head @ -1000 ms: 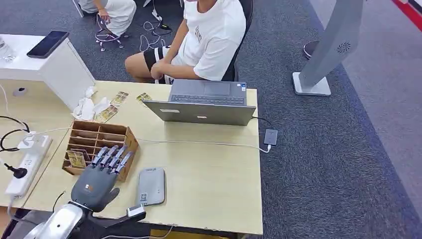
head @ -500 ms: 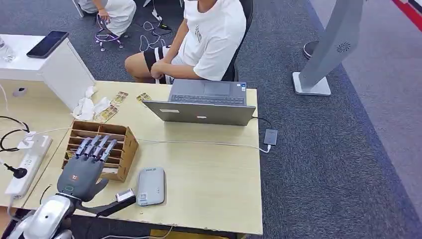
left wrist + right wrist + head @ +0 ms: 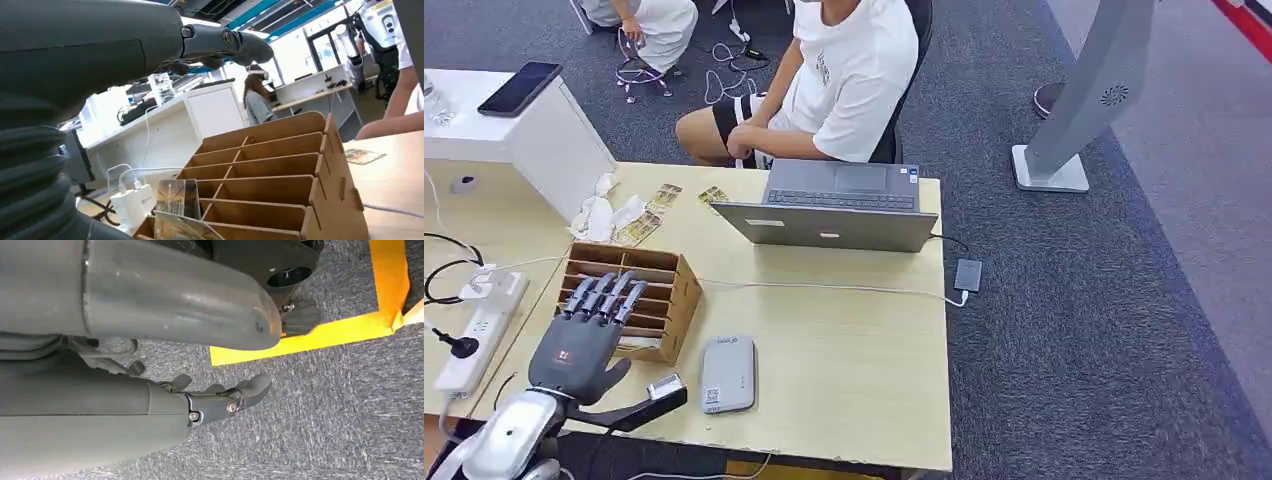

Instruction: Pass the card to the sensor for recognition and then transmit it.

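Observation:
A wooden card rack (image 3: 669, 290) stands on the table's left side. My left hand (image 3: 579, 345) hovers over its near left part, fingers straight and apart, holding nothing. In the left wrist view the rack (image 3: 280, 155) shows its rows of slots, and two gold-printed cards (image 3: 172, 197) stand in a near slot below my fingers (image 3: 225, 42). A flat grey sensor (image 3: 727, 373) lies on the table just right of the rack. My right hand (image 3: 220, 402) hangs over the carpet, fingers loosely out, with nothing in it.
An open laptop (image 3: 834, 205) sits at the table's far edge before a seated person (image 3: 844, 70). Loose cards (image 3: 649, 215) and crumpled tissue (image 3: 599, 215) lie behind the rack. A white power strip (image 3: 479, 330) lies to the left. A cable (image 3: 824, 287) crosses the table.
My left hand has drifted left and slightly away from me, from the rack's right front corner to over its near left slots. The hand stays spread and nothing else has moved.

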You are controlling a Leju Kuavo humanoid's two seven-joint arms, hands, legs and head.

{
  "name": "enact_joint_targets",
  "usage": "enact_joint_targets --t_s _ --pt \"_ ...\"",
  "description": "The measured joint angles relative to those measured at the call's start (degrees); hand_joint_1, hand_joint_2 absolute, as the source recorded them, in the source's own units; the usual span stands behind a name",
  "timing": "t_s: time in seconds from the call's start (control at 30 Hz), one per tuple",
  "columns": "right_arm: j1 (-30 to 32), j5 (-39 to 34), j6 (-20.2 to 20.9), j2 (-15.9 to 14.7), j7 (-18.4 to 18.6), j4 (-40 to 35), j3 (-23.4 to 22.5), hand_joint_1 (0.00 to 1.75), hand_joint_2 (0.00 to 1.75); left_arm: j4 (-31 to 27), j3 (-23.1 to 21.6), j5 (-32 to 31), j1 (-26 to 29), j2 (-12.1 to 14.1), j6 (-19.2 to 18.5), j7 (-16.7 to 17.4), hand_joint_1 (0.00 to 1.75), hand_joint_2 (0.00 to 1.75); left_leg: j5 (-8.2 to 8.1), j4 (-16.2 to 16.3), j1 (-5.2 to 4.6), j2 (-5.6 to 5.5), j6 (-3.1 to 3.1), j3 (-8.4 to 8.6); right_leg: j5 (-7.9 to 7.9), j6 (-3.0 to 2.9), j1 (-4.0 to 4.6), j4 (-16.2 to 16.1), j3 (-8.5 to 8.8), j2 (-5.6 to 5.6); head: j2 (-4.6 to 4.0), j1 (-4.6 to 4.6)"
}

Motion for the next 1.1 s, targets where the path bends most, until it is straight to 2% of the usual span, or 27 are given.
enact_joint_targets --t_s 1.1 --pt "0.0 0.1 1.3 0.0 0.6 0.0 0.0 0.0 0.0 1.0 1.9 1.1 1.8 0.0 -3.7 1.4 0.0 1.75 0.0 0.0 0.0 -0.02 0.0 -0.01 0.0 0.0 0.0 0.0 0.0 -0.02 0.0 0.02"
